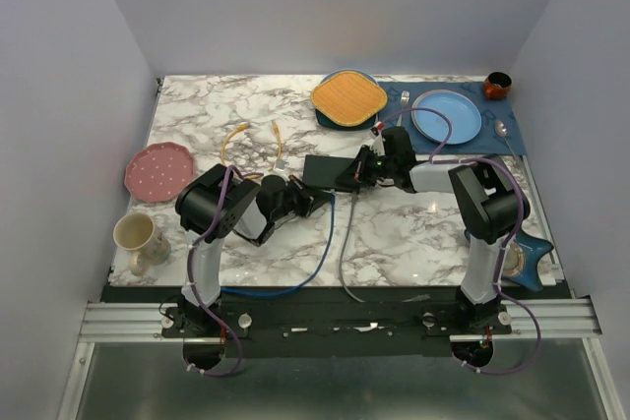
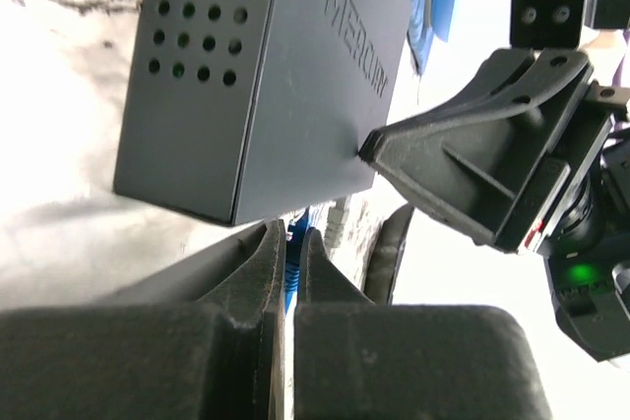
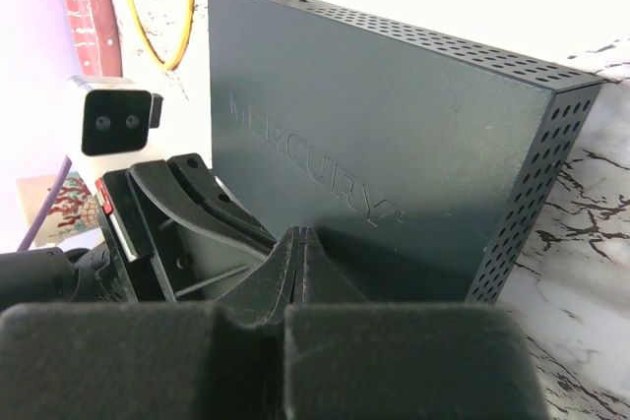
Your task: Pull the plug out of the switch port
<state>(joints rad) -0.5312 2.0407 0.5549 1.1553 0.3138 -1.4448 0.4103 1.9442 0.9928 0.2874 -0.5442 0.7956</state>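
Switch (image 1: pixel 323 169): lies flat, mid-desk (image 1: pixel 404 238), port edge twd arm bases. L arm reaches low fr. near-left; left pincer (image 2: pixel 293 235) clenched on blue cable (image 2: pixel 291 268) just beside port edge. R arm folds in fr. right; right pincer (image 3: pixel 298 239) clenched, holding nothing, tips touching switch top face.

The switch (image 2: pixel 295 76) has a smooth matte black casing; the table (image 1: pixel 413 233) is glossy veined marble.
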